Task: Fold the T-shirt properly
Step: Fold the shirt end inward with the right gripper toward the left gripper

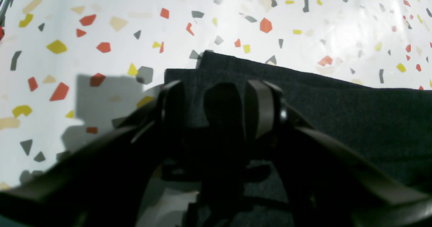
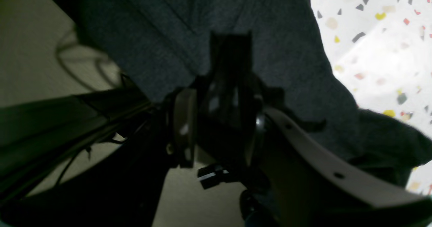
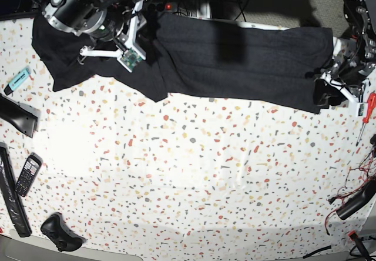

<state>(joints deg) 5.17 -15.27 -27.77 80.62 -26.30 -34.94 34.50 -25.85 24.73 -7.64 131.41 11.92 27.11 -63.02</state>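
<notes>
Our left pincer (image 1: 216, 102) hovers over the T-shirt's (image 3: 235, 61) corner on the speckled desk (image 3: 194, 178). Our right pincer (image 2: 219, 119) hovers above dark cloth; we cannot tell its jaws.

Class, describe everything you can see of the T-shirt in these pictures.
The T-shirt is plain black, soft-looking fabric, lying in a long band along the far edge of the speckled table, its near hem uneven. No print shows. The right gripper hovers above its one end and the left gripper above the other; neither grips it.
</notes>
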